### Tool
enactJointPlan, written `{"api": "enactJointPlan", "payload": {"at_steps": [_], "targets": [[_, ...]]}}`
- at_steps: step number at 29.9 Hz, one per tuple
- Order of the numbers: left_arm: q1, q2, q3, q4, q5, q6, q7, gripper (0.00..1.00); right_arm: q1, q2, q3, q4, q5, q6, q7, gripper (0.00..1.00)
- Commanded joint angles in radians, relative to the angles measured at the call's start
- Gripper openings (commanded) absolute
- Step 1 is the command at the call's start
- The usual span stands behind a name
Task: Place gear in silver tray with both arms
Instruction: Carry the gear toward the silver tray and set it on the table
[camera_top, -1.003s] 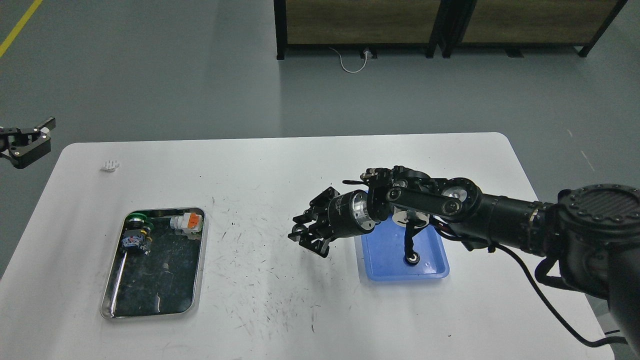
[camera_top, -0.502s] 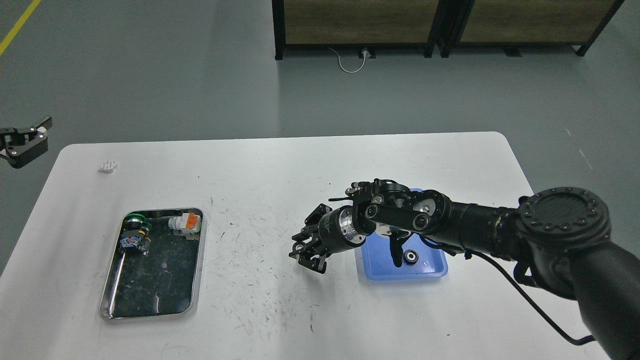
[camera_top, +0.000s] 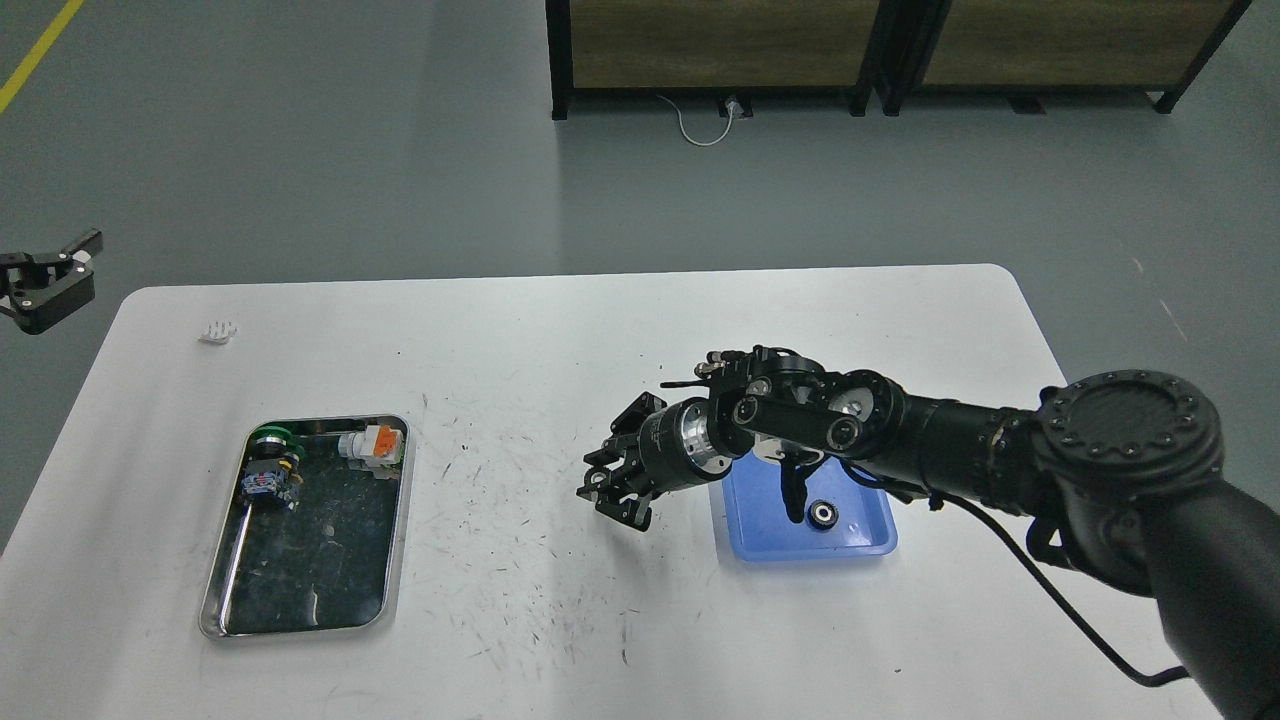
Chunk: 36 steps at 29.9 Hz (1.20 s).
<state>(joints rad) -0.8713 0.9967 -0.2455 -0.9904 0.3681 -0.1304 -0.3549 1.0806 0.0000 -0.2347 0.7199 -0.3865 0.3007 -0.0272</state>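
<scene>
The silver tray (camera_top: 222, 600) lies at the table's front left and holds a green and black part (camera_top: 270, 462) and a white and orange part (camera_top: 372, 444). A small black ring-shaped gear (camera_top: 822, 515) lies in the blue tray (camera_top: 860, 540) at centre right. My right arm reaches in from the right across the blue tray. Its gripper (camera_top: 608, 490) hangs low over the bare table just left of that tray, pointing left. Its dark fingers blend together, and I cannot see anything between them. My left gripper (camera_top: 60, 268) is open and empty, off the table's far left edge.
A small white object (camera_top: 218, 331) lies near the table's back left corner. The white table (camera_top: 560, 620) is scuffed with dark marks between the two trays. A loose black cable (camera_top: 1080, 620) hangs from my right arm. Dark cabinets (camera_top: 720, 50) stand on the floor beyond.
My right arm has dropped lower, with the gripper now close above the table left of the blue tray. The gear in the blue tray is now uncovered. My left gripper has not moved.
</scene>
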Motion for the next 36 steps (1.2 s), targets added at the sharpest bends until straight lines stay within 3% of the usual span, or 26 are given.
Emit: {"api": "enactJointPlan", "payload": {"at_steps": [1,8,20,29,36], "targets": [[0.000,-0.001,-0.001,0.001,-0.005,0.009,0.002,0.97,-0.013,0.000,0.038,0.006,0.064,0.009,0.012,0.28],[0.002,-0.003,-0.001,0.001,-0.038,0.024,0.007,0.97,-0.080,0.000,0.087,0.015,0.164,0.129,0.015,0.29],[0.020,-0.007,0.000,-0.001,-0.040,0.054,0.007,0.97,-0.137,0.000,0.078,0.001,0.153,0.188,0.013,0.35],[0.023,0.000,-0.001,-0.001,-0.040,0.054,0.005,0.97,-0.137,0.000,0.084,-0.040,0.153,0.188,0.015,0.69],[0.023,0.000,-0.001,-0.001,-0.040,0.055,0.005,0.97,-0.128,0.000,0.092,-0.056,0.153,0.188,0.013,0.79]]}}
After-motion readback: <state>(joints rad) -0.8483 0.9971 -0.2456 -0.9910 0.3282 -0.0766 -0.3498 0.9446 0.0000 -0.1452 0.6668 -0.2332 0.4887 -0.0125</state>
